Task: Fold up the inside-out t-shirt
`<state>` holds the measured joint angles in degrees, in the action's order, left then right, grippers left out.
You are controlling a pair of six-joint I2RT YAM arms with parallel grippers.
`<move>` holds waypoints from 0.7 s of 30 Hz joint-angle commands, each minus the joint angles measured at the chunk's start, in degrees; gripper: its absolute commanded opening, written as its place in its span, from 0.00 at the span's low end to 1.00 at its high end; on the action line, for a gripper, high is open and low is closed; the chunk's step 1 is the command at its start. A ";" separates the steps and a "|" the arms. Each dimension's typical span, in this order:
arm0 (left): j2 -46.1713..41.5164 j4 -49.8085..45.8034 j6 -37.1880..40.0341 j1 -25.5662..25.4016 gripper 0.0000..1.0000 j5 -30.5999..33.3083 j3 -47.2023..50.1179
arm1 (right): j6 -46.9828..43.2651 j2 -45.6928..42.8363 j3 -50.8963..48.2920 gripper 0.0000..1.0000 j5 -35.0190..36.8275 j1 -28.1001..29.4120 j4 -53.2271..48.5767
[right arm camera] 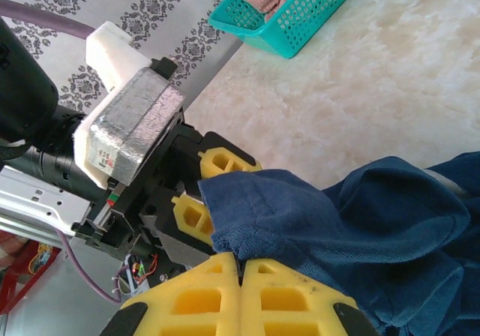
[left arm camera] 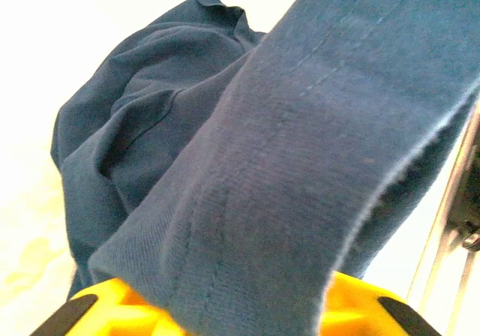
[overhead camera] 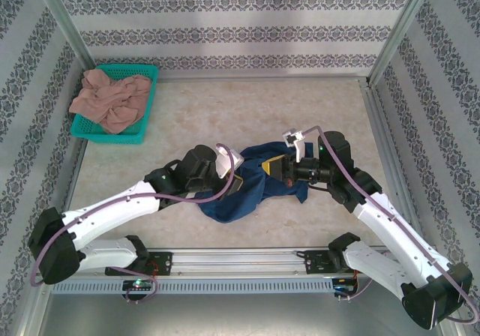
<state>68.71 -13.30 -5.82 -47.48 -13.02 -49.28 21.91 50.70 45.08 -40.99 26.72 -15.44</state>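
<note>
The inside-out t-shirt [overhead camera: 251, 192] is a dark navy heap on the table near the front, between both arms. My right gripper [overhead camera: 276, 168] is shut on the shirt's hem; in the right wrist view its yellow fingertips [right arm camera: 241, 265] meet with the hem edge pinched between them. Close to its left, my left gripper [overhead camera: 240, 175] is closing on the same edge. A thick stitched band of the shirt [left arm camera: 262, 201] fills the gap between its yellow fingers [left arm camera: 367, 306]. In the right wrist view the left gripper [right arm camera: 206, 190] faces mine, with cloth [right arm camera: 375, 231] draped between.
A teal basket [overhead camera: 90, 130] holding a pinkish-tan garment [overhead camera: 111, 100] stands at the back left, also seen as the basket [right arm camera: 300, 21] in the right wrist view. A metal rail [overhead camera: 240, 259] runs along the front edge. Patterned walls enclose the table.
</note>
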 commanded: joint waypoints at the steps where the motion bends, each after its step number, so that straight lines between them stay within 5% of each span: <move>1: 0.96 -2.59 1.68 0.81 0.22 -0.01 -0.79 | -0.75 -0.07 1.77 0.00 -0.32 -0.41 0.85; 9: -2.05 -6.80 0.38 1.30 0.00 0.69 -2.20 | 0.50 -0.10 3.69 0.00 8.31 -0.44 -2.41; 21: -11.22 -17.82 0.20 6.43 0.00 5.29 -16.88 | -2.24 1.83 14.21 0.00 17.73 1.58 -0.79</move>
<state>57.25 -24.38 -7.11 -42.37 -10.37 -62.57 21.89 51.70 56.53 -28.21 27.68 -18.52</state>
